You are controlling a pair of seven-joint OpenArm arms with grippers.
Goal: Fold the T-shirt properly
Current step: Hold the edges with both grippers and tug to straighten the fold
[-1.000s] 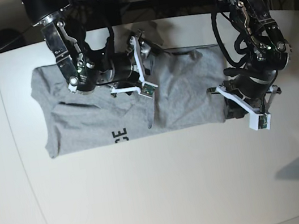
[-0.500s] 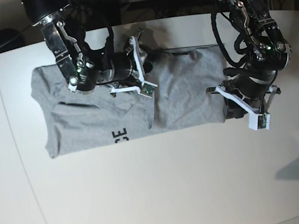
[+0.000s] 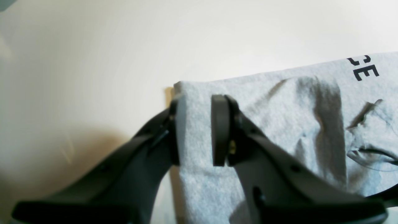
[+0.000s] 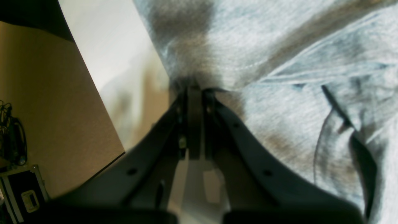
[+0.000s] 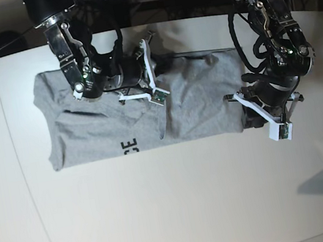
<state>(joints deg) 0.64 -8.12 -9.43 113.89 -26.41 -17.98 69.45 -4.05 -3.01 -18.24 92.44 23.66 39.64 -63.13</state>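
This looks like a robot lab, a room where people test machines. A big pale bench (image 5: 163,207) fills most of the base view, and it is bare like a work top, not like a table in a home. Two black robot arms reach down over it from a dark frame at the far edge. Each arm has a small white camera piece (image 5: 280,131) fixed on it. Black cables (image 5: 240,33) hang in loops by one arm, and more wires lie in the dark behind the bench. A black case with metal edges (image 4: 21,193) sits on the floor beside the bench.
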